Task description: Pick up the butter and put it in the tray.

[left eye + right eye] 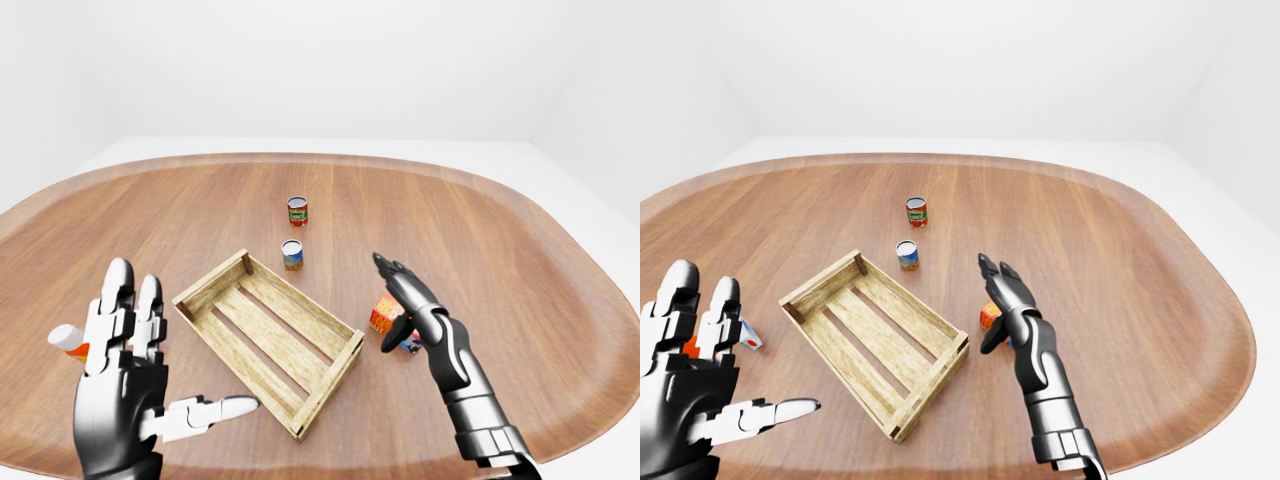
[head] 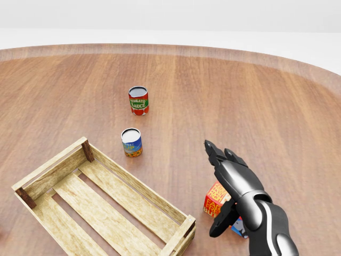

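The butter [image 2: 214,198], an orange-red box, lies on the wooden counter [image 2: 277,106] just right of the slatted tray [image 2: 50,162], mostly hidden under the right hand [image 2: 226,181]; its long axis cannot be told. That hand hovers with fingers spread, grasping nothing. The left hand [image 1: 130,400] is raised, fingers splayed.

Place: a bare simulated test room, not a furnished home or shop.
Walls: plain white, featureless, meeting a white floor.
Surface [image 1: 520,260]: one large rounded wooden top with rendered plank grain.
Goods: a wooden slatted crate [image 1: 268,338], two small tins [image 2: 138,100] [image 2: 131,142] and packaged groceries [image 2: 216,199] laid out sparsely.
Look: flat, even lighting, clean computer-rendered textures.
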